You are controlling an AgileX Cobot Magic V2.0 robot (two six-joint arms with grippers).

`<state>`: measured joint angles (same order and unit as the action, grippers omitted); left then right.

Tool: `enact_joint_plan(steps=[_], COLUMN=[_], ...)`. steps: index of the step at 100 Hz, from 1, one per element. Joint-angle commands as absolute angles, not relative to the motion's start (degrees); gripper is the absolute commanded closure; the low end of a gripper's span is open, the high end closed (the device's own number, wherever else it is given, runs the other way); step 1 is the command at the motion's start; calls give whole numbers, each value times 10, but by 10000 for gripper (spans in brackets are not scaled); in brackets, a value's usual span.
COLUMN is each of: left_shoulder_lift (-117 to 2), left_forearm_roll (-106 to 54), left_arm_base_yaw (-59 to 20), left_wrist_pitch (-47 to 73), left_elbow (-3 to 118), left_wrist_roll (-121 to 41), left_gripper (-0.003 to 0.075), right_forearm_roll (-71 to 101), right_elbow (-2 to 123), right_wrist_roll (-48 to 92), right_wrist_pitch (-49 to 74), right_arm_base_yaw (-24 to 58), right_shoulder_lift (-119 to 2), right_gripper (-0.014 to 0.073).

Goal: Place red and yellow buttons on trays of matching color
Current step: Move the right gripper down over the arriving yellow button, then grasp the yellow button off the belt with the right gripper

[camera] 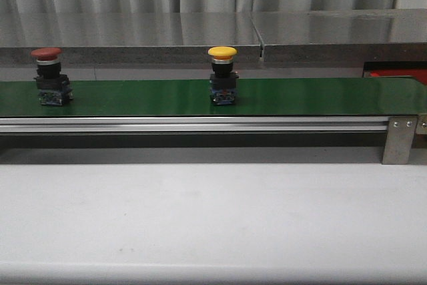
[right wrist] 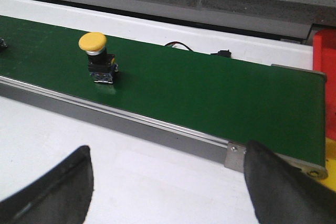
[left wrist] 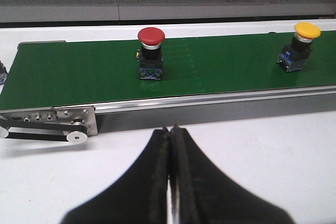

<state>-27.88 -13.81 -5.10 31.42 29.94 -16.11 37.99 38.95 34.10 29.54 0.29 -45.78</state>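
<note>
Jaws: our left gripper (left wrist: 170,145) is clenched empty, our right gripper (right wrist: 168,182) released; yellow button (right wrist: 95,57) stands upright on the green belt (right wrist: 210,93) at right's 11 o'clock, red button (left wrist: 150,53) at left's 12.

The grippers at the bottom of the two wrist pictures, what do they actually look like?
Only the fingers show. The left gripper has two matte black fingers that broaden toward the camera and taper to narrow tips. The right gripper has the same matte black fingers, seen as two dark rounded wedges. No cables, markings or arm links show on either gripper.
</note>
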Motion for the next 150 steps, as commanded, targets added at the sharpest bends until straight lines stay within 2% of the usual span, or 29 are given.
enact_joint_plan(steps=[1,27,66,86,139,146,150], left_shoulder_lift=[-282,-282,-282,-282,-282,-282,-282], left_forearm_roll=[-149,-149,-149,-149,-149,-149,-149], left_arm_base_yaw=[-55,-55,-55,-55,-55,-55,-55], left_wrist_pitch=[277,277,277,277,277,276,276], left_elbow=[313,313,313,313,313,313,313], left_wrist_roll=[-160,-160,-160,-160,-160,-160,-160], left_gripper=[739,739,739,739,739,739,739], right_forearm_roll=[396,396,367,342,334,330,328], right_elbow=[445,560,675,722,822,829,829], right_wrist_roll=[346,348,348,348,348,348,348], right_wrist_pitch=[283,335,324,314,294,294,292], right_arm_base_yaw=[2,12,101,132,133,133,133], right_shoulder_lift=[-509,-670,-840,-904,-1029,-1037,-1039], right_gripper=[3,4,4,4,8,24,60])
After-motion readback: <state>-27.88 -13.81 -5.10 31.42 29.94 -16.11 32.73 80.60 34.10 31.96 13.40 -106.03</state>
